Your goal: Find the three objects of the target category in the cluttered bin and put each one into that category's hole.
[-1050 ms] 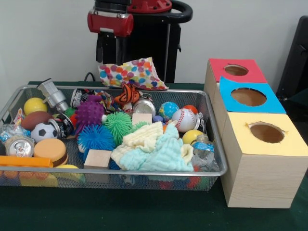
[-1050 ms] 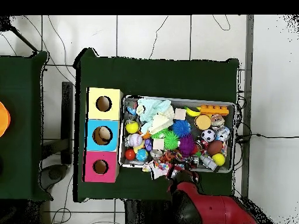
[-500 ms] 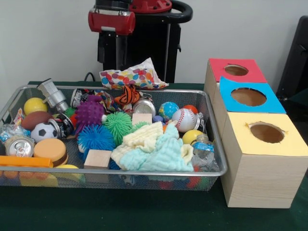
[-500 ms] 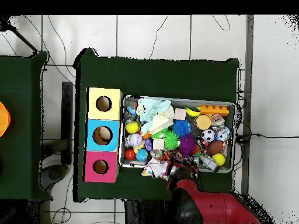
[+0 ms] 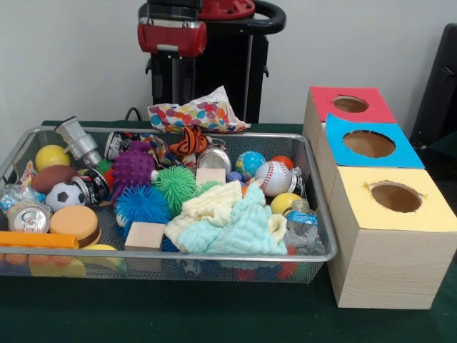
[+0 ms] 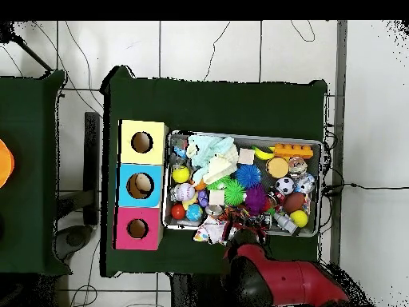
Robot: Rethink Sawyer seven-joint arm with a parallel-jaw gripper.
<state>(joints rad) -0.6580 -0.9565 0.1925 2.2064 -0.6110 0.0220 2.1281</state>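
The polka-dot bag (image 5: 196, 113), likely light, soft and crinkly, lies draped over the far rim of the wire bin (image 5: 214, 256), best pinched at a raised fold; the gripper's (image 5: 173, 75) jaws are parted wide.

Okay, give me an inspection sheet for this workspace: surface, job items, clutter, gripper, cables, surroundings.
Surface: green table cover, bare in front of the bin.
Job's things: wire mesh bin full of mixed objects; three boxes with round holes beside it, red box, blue box, yellow box, all holes unblocked.
Clutter: baseball, green spiky ball, blue spiky ball, pale cloths, soccer ball, soda can; polka-dot bag lying on the bin's far rim.
Gripper: gripper raised above the polka-dot bag; wide open.
Cables: thin cables on the floor.
Surroundings: tiled floor, plain wall.
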